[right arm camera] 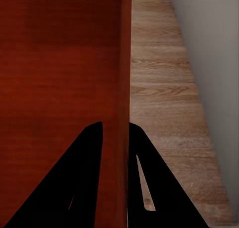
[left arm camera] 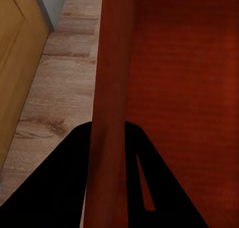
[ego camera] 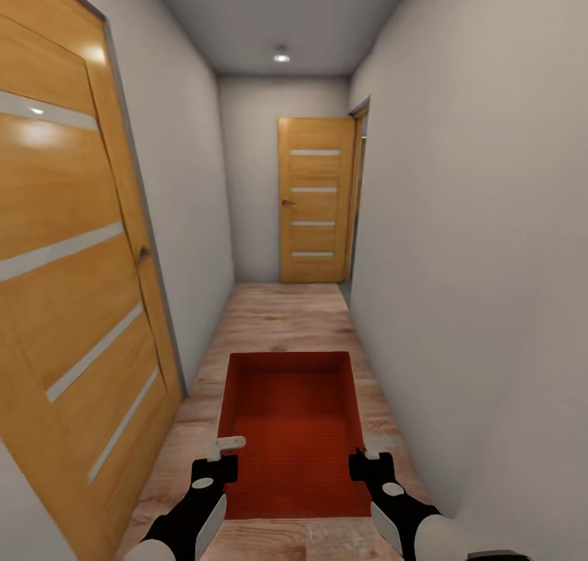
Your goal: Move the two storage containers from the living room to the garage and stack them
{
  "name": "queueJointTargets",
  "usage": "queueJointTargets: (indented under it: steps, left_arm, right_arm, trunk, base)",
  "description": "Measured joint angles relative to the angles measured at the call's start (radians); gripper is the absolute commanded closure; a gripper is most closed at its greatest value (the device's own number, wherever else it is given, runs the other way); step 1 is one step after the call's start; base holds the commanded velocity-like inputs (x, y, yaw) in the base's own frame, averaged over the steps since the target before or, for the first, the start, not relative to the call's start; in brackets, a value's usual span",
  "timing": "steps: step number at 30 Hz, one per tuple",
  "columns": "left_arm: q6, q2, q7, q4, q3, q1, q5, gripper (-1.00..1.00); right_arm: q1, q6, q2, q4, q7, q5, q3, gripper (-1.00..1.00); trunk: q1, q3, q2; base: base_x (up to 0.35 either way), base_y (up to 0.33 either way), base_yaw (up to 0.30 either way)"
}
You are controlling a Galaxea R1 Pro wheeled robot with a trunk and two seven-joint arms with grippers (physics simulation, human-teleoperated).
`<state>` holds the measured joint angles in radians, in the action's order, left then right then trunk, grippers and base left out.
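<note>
A red-orange storage container point(ego camera: 294, 430) is carried low in front of the robot in a narrow hallway, held level between both arms, its open top facing up and its long axis pointing down the corridor. The left arm reaches forward from the lower left of the head view, forearm angled inward, and the left gripper point(ego camera: 214, 469) clamps the container's left wall near the corner closest to the robot; in the left wrist view the left gripper point(left arm camera: 109, 138) has one dark finger point(left arm camera: 59, 188) on the outside of the thin wall and the other inside, pressed close against it. The right arm mirrors this from the lower right, and the right gripper point(ego camera: 369, 466) pinches the right wall at the matching near corner; in the right wrist view the right gripper point(right arm camera: 115, 133) straddles the wall with its fingers point(right arm camera: 74, 188) nearly together on either side of it. Below the box runs a light wood plank floor point(ego camera: 282, 312). A wooden door with pale horizontal strips point(ego camera: 73, 283) stands just beside the robot on its left, and a similar door point(ego camera: 315, 200) stands open at the far end of the corridor, beside a doorway opening on the right point(ego camera: 360, 193). Plain white walls point(ego camera: 482, 259) line both sides, and a round ceiling light point(ego camera: 281, 55) glows overhead.
</note>
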<state>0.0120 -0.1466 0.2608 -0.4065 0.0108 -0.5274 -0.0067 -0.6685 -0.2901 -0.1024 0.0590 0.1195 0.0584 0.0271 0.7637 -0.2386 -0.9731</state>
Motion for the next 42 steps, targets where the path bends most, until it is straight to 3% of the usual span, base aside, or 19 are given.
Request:
queueJointTargets:
  steps: [29, 42]
  left_arm:
    - [0.001, 0.001, 0.000, -0.001, -0.001, 0.000, 0.001, 1.00]
    - [0.001, 0.000, 0.000, -0.001, -0.001, 0.000, 0.000, 1.00]
  right_arm:
    - [0.000, 0.000, 0.000, 0.000, 0.000, 0.002, -0.001, 1.00]
    - [0.000, 0.000, 0.000, 0.000, 0.000, 0.002, -0.001, 1.00]
  trunk:
    - [0.000, 0.000, 0.000]
    - [0.000, 0.000, 0.000]
  base:
    - [0.321, 0.115, 0.000]
    - [0.321, 0.020, 0.000]
